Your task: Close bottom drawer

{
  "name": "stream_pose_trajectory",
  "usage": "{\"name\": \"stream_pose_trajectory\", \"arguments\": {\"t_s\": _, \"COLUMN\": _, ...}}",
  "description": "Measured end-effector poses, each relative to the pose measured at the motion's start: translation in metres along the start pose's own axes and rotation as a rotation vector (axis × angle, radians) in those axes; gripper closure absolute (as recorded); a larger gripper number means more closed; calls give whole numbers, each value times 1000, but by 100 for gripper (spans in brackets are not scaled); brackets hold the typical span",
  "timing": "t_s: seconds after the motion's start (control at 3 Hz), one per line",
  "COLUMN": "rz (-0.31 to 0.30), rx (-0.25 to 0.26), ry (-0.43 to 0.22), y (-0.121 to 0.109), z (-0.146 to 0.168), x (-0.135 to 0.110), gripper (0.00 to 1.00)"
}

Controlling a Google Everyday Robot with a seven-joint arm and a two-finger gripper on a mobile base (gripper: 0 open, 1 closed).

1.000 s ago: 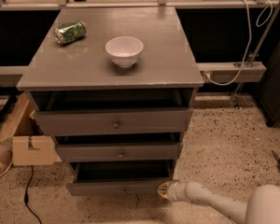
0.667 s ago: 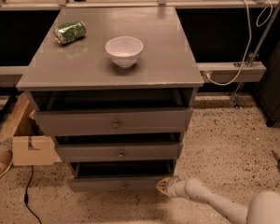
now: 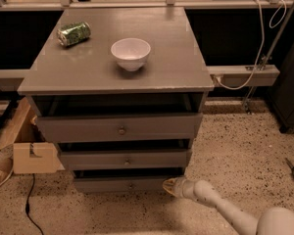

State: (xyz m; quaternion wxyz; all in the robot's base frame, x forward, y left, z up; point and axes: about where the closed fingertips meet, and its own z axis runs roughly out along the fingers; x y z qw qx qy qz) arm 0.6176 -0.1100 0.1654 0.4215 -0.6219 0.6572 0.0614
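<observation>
The bottom drawer [image 3: 122, 184] is the lowest of three grey drawers in the cabinet, with a low flat front and a small round knob [image 3: 131, 185]. Its front stands only slightly out, with a thin dark gap above it. My gripper [image 3: 169, 186] is low at the right end of this drawer's front, right against its corner, on the end of a white arm that comes in from the lower right. The middle drawer [image 3: 125, 159] and top drawer [image 3: 120, 127] both stand pulled out a little.
On the grey cabinet top [image 3: 78, 72] stand a white bowl [image 3: 131, 53] and a lying green can [image 3: 74, 34]. A cardboard box [image 3: 29, 153] sits on the speckled floor at the left, with a black cable [image 3: 28, 209] beside it. A white rail [image 3: 245, 75] runs behind on the right.
The bottom drawer has slid back into the cabinet and sticks out less. My gripper has moved with it, up and toward the cabinet.
</observation>
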Motion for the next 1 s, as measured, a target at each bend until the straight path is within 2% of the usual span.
{"name": "stream_pose_trajectory", "arguments": {"t_s": 0.33, "rz": 2, "rx": 23, "ry": -16, "y": -6, "z": -3, "x": -2, "gripper": 100}}
{"name": "stream_pose_trajectory", "arguments": {"t_s": 0.67, "rz": 17, "rx": 2, "ry": -24, "y": 7, "z": -18, "x": 1, "gripper": 100}}
{"name": "stream_pose_trajectory", "arguments": {"t_s": 1.0, "rz": 51, "rx": -91, "ry": -15, "y": 46, "z": -51, "x": 6, "gripper": 100}}
